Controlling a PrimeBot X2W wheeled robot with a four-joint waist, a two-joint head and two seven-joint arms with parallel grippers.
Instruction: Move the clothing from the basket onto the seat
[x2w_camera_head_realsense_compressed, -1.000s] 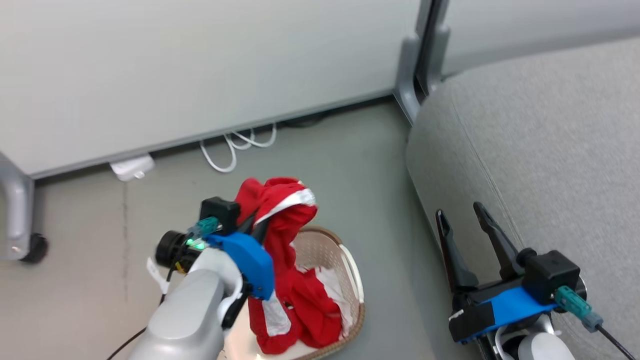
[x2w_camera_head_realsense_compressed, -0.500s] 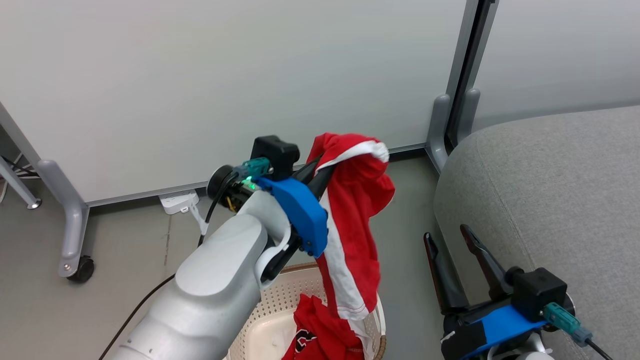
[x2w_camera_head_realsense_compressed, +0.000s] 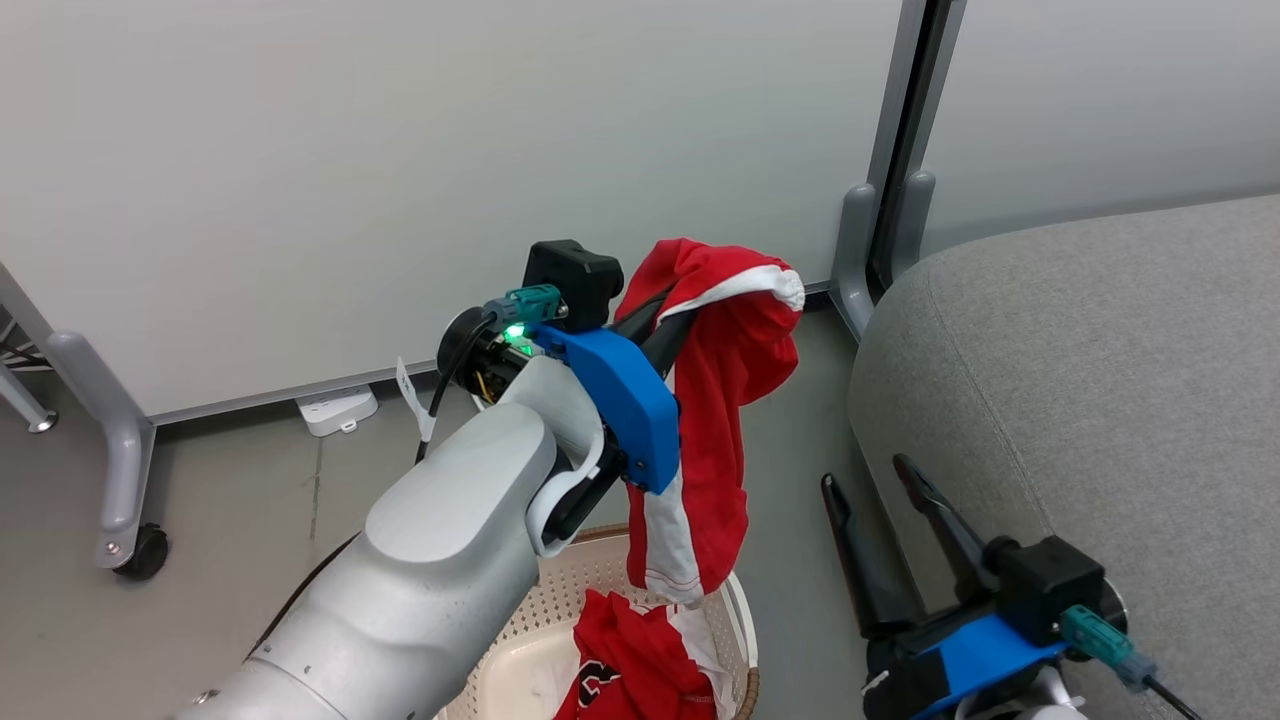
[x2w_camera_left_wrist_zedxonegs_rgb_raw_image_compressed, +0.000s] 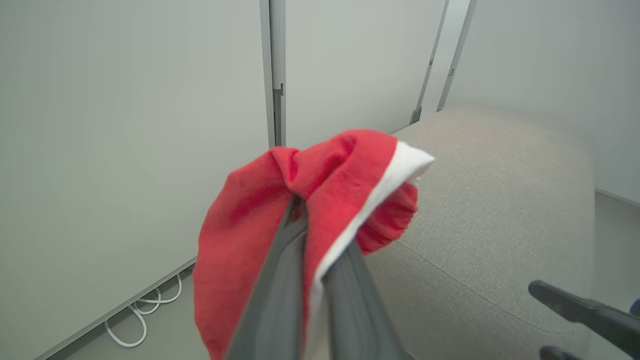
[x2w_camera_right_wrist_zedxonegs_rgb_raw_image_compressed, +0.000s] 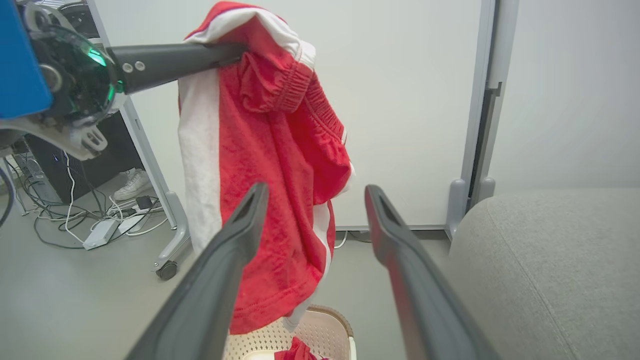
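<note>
A: Head view, what count?
B: One basket, one seat, two red garments: the lifted garment pinched in the left gripper, the logo garment inside the basket. The right gripper is spread beside the seat's edge.
A: Left wrist?
B: Fingers squeeze the lifted garment.
A: Right wrist?
B: Its hem hangs above the basket rim; a second ago it trailed inside.

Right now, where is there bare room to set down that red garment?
The seat is bare from its rounded edge to the wall. Crowded: the basket, with clothing inside, and the floor gap by the right gripper.
</note>
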